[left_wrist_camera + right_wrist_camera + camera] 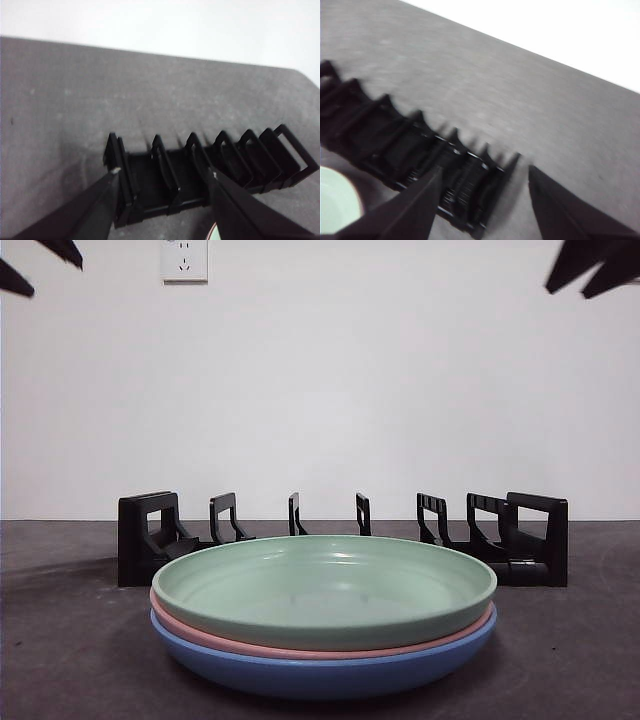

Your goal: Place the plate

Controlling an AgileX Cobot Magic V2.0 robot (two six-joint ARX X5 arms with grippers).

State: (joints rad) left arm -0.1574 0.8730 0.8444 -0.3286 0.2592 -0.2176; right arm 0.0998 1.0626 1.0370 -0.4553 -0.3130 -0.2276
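A green plate (330, 585) lies on top of a pink plate (300, 644) and a blue plate (320, 670), stacked near the table's front. Behind the stack stands a black slotted rack (345, 535). My left gripper (164, 174) hangs open high above the rack (200, 170), showing only as black tips (40, 260) at the front view's top left. The right gripper (485, 170) is open too, above the rack's other end (420, 145), with a sliver of the green plate (337, 200) in its view. Neither gripper holds anything.
Dark grey table surface (60, 640) runs around the stack and rack. A white wall with a power outlet (184, 259) stands behind the table.
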